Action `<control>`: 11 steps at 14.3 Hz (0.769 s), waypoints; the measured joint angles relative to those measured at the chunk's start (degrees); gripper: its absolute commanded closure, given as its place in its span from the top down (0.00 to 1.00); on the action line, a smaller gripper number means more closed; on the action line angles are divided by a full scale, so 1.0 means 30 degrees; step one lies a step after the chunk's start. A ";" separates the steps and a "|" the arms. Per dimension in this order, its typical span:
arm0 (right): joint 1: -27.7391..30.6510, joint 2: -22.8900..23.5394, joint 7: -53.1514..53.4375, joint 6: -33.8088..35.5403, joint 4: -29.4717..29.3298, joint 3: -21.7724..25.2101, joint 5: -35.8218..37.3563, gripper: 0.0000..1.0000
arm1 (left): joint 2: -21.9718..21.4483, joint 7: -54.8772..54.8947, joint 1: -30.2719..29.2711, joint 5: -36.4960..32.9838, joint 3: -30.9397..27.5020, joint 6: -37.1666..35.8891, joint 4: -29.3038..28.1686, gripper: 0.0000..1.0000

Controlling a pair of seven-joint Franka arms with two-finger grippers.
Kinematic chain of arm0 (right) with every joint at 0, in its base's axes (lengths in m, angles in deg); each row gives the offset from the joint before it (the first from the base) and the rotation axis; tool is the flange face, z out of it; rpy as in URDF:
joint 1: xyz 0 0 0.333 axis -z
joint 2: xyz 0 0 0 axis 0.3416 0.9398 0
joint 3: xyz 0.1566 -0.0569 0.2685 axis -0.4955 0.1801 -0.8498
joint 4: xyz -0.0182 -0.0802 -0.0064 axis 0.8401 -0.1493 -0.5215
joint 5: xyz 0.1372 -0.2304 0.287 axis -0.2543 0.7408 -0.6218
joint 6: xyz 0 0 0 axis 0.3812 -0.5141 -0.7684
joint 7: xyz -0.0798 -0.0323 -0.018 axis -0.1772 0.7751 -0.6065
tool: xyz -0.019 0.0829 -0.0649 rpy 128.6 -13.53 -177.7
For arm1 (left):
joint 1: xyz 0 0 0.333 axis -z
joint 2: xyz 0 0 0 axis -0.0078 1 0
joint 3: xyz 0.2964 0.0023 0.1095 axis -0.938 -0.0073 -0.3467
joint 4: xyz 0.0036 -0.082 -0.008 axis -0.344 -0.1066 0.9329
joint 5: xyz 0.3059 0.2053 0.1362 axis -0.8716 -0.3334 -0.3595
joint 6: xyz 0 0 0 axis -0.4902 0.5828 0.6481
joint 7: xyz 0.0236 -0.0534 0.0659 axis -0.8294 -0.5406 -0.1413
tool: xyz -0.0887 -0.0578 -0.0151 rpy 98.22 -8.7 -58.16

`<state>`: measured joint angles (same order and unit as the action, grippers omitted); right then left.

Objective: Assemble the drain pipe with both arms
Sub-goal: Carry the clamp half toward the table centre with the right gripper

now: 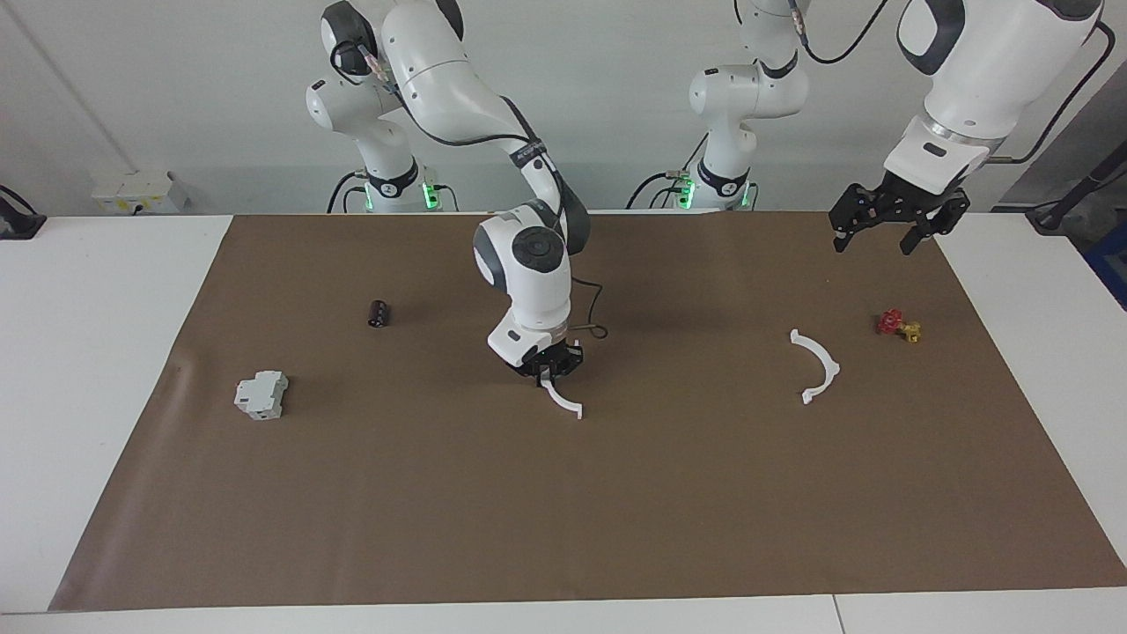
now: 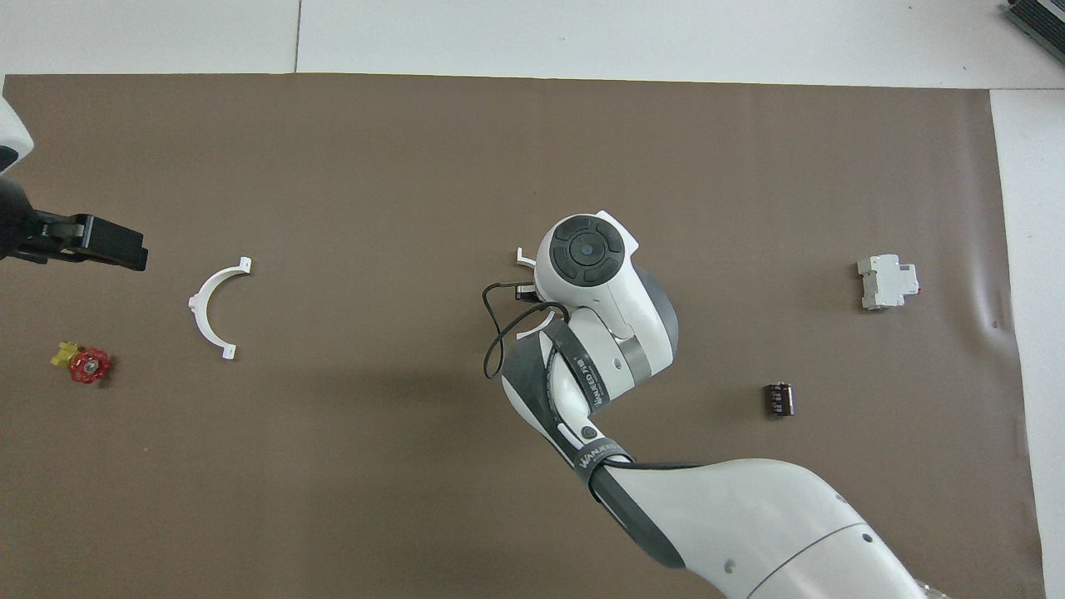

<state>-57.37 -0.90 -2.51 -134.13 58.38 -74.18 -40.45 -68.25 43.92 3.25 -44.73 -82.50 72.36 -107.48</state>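
Note:
My right gripper [image 1: 548, 368] is over the middle of the brown mat. It is shut on the middle of a thin white half-ring [image 1: 564, 401], which it holds level with both tabs close to the mat. In the overhead view my right wrist hides most of this half-ring [image 2: 523, 257]. The second white half-ring [image 1: 819, 365] lies flat on the mat toward the left arm's end, and shows whole in the overhead view [image 2: 208, 309]. My left gripper [image 1: 876, 239] is open and empty, raised over the mat's edge at the left arm's end, and waits there.
A red and yellow valve piece [image 1: 898, 326] lies beside the second half-ring, at the left arm's end. A small black cylinder [image 1: 379, 313] and a grey-white boxy block [image 1: 261, 394] lie toward the right arm's end. The brown mat [image 1: 616, 528] covers the table.

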 measured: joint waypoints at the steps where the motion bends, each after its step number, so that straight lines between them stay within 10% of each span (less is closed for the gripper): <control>1: -0.0013 0.0000 0.0000 -0.0012 0.0001 -0.0010 0.0122 0.00 | -0.0001 0.0000 0.0000 0.0000 0.0000 0.0000 0.0000 1.00; 4: -0.0022 0.0000 0.0000 -0.0024 0.0009 -0.0009 0.0171 0.12 | -0.0001 0.0000 0.0000 0.0000 0.0000 0.0000 0.0000 1.00; 7: -0.0022 0.0000 0.0027 -0.0030 0.0012 -0.0009 0.0170 0.45 | -0.0002 0.0000 0.0000 0.0000 0.0000 0.0000 -0.0001 1.00; 9: -0.0032 -0.0001 0.0179 -0.0030 0.0013 -0.0011 0.0167 1.00 | -0.0002 0.0000 0.0000 0.0000 0.0000 0.0000 -0.0011 1.00; 11: -0.0045 -0.0004 0.0293 -0.0031 0.0012 -0.0011 0.0165 1.00 | -0.0005 0.0001 -0.0001 0.0000 -0.0009 0.0000 -0.0014 1.00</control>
<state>-57.50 -0.91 -1.63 -134.22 58.42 -74.22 -39.96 -68.26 43.92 3.25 -44.73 -82.53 72.36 -107.52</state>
